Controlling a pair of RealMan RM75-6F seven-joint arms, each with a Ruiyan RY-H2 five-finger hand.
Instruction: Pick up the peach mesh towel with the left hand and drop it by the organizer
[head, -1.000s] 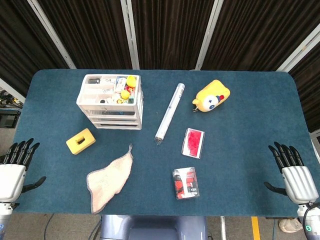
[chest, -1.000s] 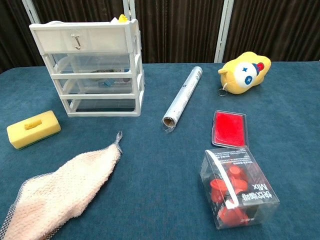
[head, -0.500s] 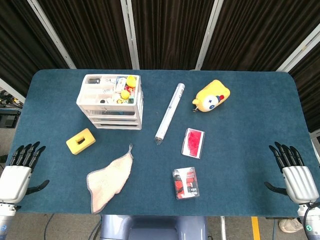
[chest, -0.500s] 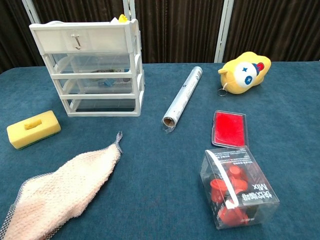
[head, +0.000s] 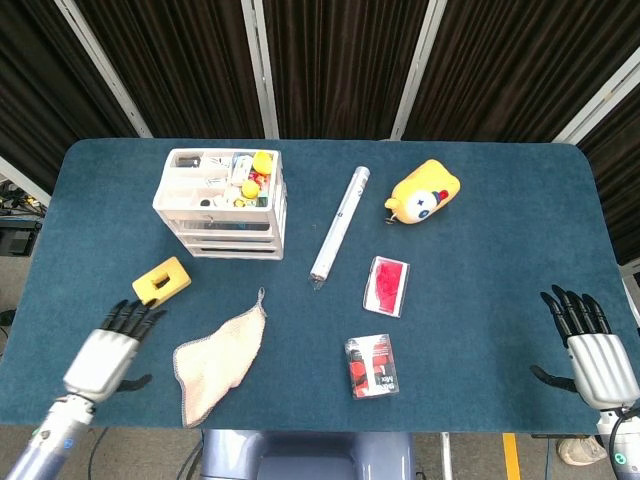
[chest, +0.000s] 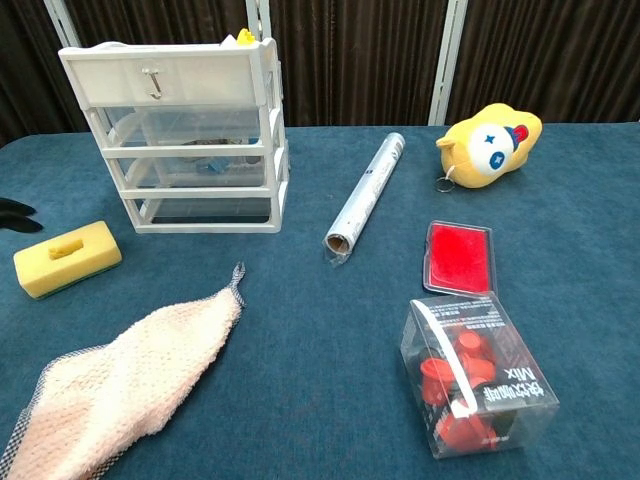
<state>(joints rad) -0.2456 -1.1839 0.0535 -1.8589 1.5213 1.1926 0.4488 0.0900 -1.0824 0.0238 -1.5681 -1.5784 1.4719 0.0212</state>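
Left robot hand (head: 105, 350) sits over the near-left part of the dark blue carpeted surface (head: 500, 230), fingers spread, holding nothing. Dark fingertips point toward the yellow sponge block (head: 161, 281) and end just short of it. In the chest view only the black fingertips (chest: 14, 214) show, at the left edge.

Peach mesh towel (head: 218, 353) lies flat and crumpled just right of that robot hand, apart from it, near the front edge of the surface. One corner with a thin tail points up toward the white plastic three-drawer organizer (head: 222, 205). Towel and organizer are well apart; the sponge block lies off to the left of the gap between them.

Organizer stands upright at back left, small yellow and mixed items in its top tray.

Right of it: a silvery foil roll (head: 339, 222) lying diagonally, then a yellow plush toy (head: 424, 192) with a cartoon face at the back. Nearer the front, a flat red pad in a clear wrapper (head: 387, 285), and a clear plastic box of red pieces (head: 371, 365) below it.

Right robot hand (head: 590, 350) is at the far right edge of the surface, fingers spread, empty, well apart from every object.
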